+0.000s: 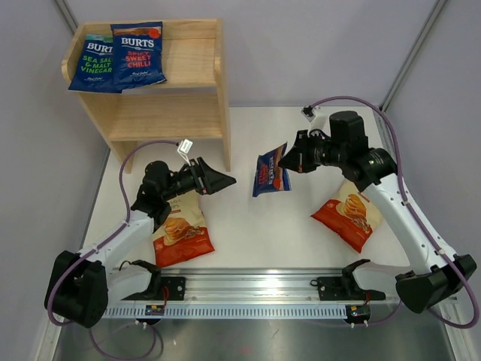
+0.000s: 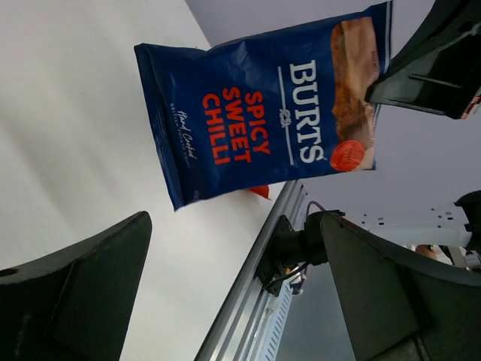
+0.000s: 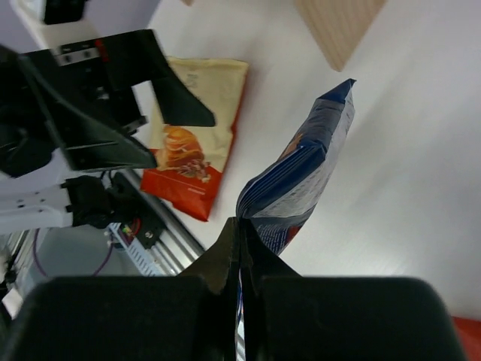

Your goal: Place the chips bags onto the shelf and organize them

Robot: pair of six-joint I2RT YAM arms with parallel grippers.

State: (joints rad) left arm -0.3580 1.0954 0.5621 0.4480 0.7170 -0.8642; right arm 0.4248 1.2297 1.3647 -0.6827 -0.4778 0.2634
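My right gripper [image 1: 283,160] is shut on the top edge of a dark blue BURTS "Spicy Sweet Chilli" bag [image 1: 269,174] and holds it above the table's middle; the bag fills the left wrist view [image 2: 263,113] and shows edge-on in the right wrist view [image 3: 301,177]. My left gripper [image 1: 224,181] is open and empty, pointing at that bag from the left. Two blue BURTS bags [image 1: 116,56] lie on the top tier of the wooden shelf [image 1: 173,105]. One cream and red bag [image 1: 180,229] lies under my left arm, another [image 1: 349,213] under my right arm.
The shelf stands at the back left against the grey wall. An aluminium rail [image 1: 255,289] with both arm bases runs along the near edge. The shelf's lower tier [image 1: 165,128] holds nothing that I can see.
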